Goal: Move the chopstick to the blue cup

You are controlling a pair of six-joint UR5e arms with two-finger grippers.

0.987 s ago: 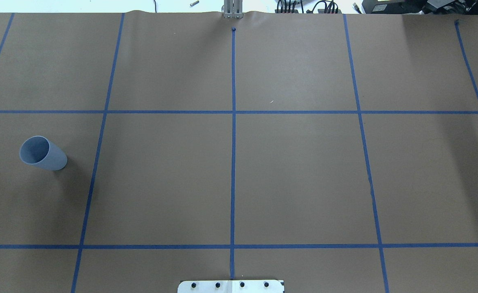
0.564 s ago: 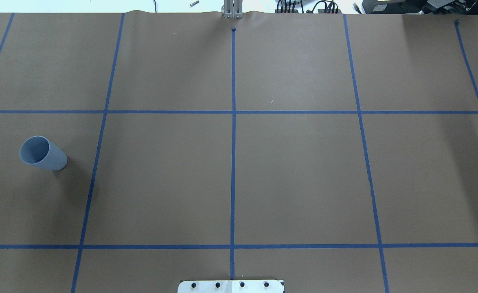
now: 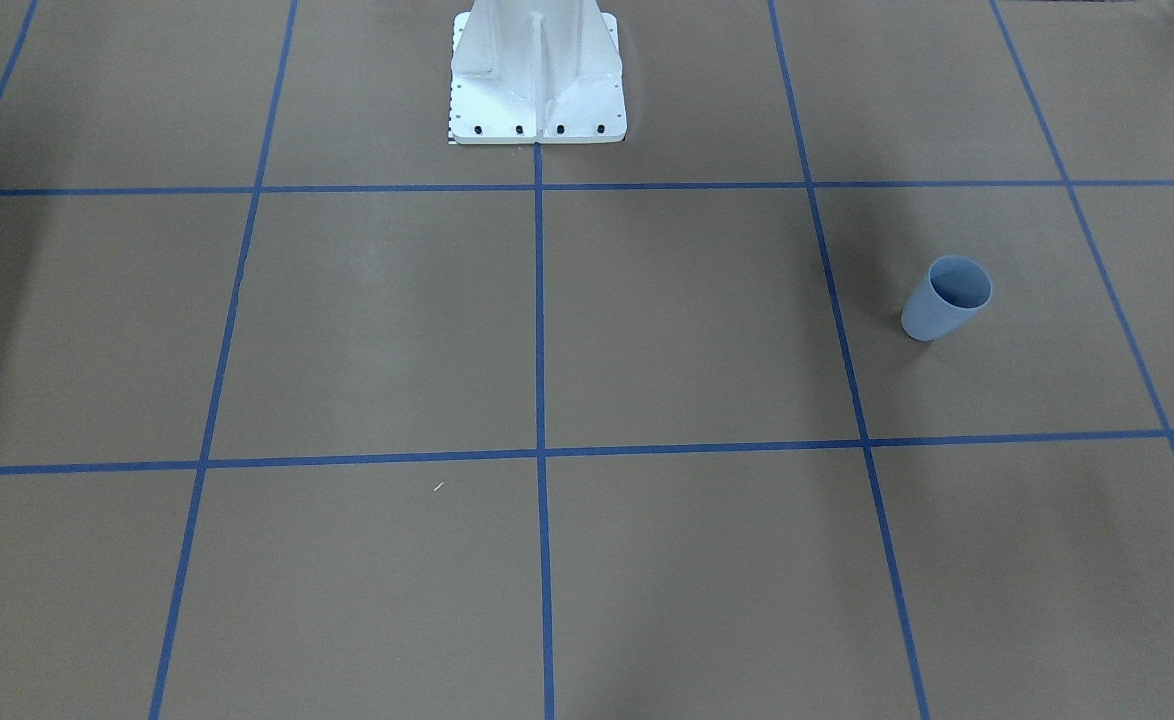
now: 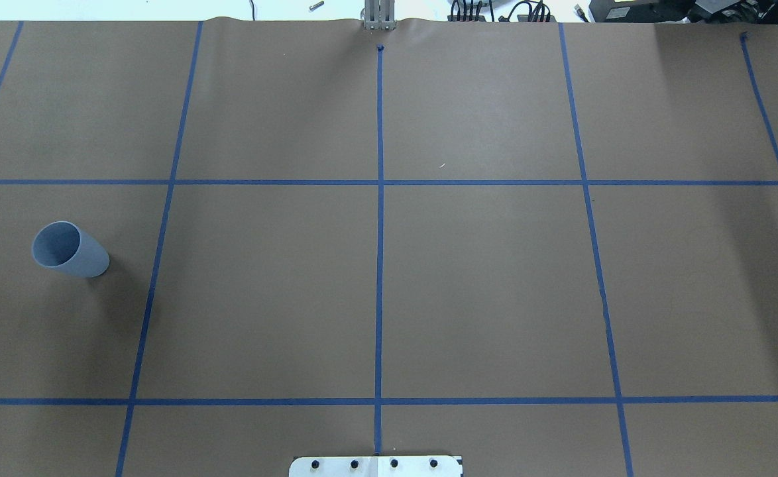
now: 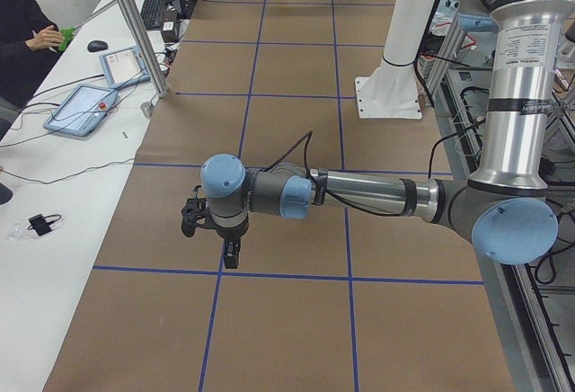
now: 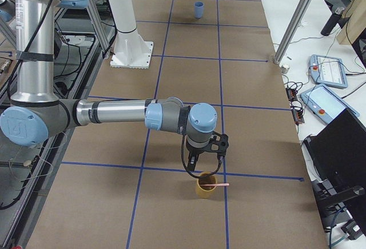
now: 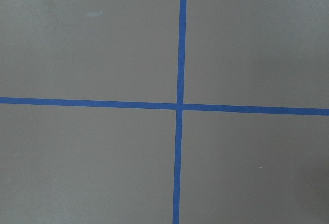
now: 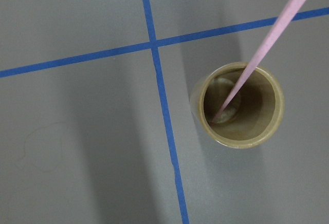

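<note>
No text, brand or number can be read in any view. A printed label (image 5: pixel 523 43) on the upright tube of the left arm (image 5: pixel 510 140) is too small to make out.

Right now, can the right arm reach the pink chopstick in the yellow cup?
Probably yes. The right pincer hangs just above the yellow cup, and the pink chopstick leans out past its rim; nothing shows between them.

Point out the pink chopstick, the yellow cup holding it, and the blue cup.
pink chopstick (image 8: pixel 260 54): right wrist view, mid-shaft.
yellow cup (image 8: pixel 237 143): right wrist view, lower rim.
blue cup (image 4: pixel 91 262): overhead view, outer side wall.
</note>
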